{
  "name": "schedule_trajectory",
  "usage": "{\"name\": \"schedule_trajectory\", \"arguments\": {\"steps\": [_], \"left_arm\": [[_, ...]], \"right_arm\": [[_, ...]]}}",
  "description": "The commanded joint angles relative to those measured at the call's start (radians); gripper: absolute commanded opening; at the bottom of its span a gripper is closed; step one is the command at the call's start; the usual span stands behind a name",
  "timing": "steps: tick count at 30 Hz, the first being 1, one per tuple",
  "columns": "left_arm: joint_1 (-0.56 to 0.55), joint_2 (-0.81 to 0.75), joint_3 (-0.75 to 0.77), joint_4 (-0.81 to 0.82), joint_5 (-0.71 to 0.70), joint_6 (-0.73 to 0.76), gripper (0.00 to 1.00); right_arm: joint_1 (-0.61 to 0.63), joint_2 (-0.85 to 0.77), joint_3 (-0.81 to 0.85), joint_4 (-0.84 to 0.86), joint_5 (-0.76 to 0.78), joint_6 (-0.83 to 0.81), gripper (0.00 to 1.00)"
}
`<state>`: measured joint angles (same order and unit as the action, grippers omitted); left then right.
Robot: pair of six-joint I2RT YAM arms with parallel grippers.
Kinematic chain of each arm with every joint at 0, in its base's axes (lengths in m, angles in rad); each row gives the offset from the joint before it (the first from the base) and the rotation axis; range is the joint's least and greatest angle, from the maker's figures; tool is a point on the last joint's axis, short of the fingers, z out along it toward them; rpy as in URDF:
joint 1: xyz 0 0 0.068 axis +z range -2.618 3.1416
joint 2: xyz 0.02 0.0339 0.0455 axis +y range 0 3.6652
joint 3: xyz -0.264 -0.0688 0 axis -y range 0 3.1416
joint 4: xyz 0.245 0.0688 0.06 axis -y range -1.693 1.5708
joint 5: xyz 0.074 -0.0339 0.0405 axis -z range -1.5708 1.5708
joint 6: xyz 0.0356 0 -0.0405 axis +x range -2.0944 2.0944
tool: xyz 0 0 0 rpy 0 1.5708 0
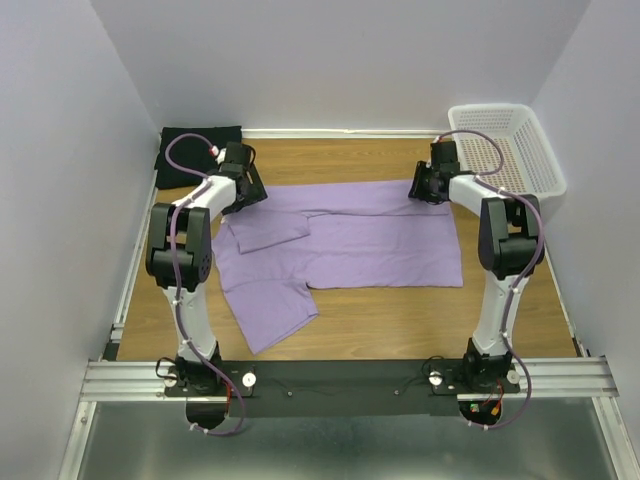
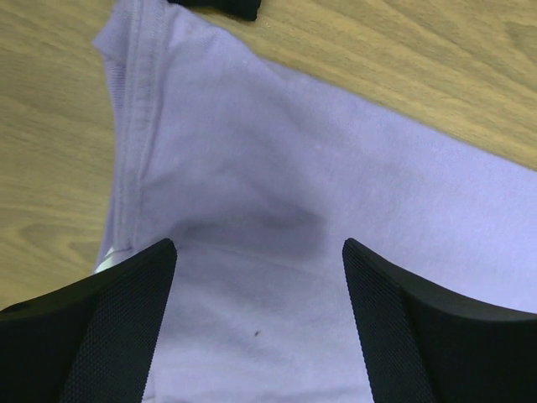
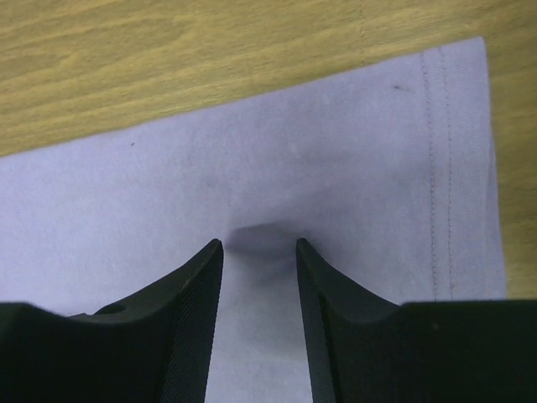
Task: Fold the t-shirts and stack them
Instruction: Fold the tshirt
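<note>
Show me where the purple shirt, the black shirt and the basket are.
purple shirt (image 1: 385, 245), top view, middle of its body.
black shirt (image 1: 190, 150), top view, middle of the folded cloth.
basket (image 1: 545, 160), top view, right rim.
</note>
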<state>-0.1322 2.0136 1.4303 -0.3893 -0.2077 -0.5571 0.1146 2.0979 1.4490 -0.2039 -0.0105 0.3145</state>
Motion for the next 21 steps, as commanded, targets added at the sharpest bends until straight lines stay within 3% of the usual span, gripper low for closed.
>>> {"name": "schedule_trajectory", "arguments": {"steps": [1,4,9,13,21], "left_arm": [[-0.012,-0.161,-0.013,-0.036,0.002,0.049,0.91],[-0.059,-0.291,-0.074,-0.037,-0.01,0.092,0.98],[-0.153,-0.409,-0.194,-0.042,0.062,0.109,0.98],[-0.219,-0.36,-0.205,-0.045,0.12,0.111,0.98],[-0.222,-0.225,-0.14,0.006,0.244,0.098,0.98]], "right_arm": [[0.017,-0.097,-0.024,-0.048,-0.049,-0.046,0.53],[0.048,-0.22,-0.085,-0.046,-0.071,-0.045,0.65],[0.08,-0.412,-0.219,-0.063,-0.106,-0.034,0.92],[0.088,-0.564,-0.335,-0.101,-0.137,-0.035,0.94],[0.088,-0.848,-0.55,-0.193,-0.128,-0.028,0.94]]}}
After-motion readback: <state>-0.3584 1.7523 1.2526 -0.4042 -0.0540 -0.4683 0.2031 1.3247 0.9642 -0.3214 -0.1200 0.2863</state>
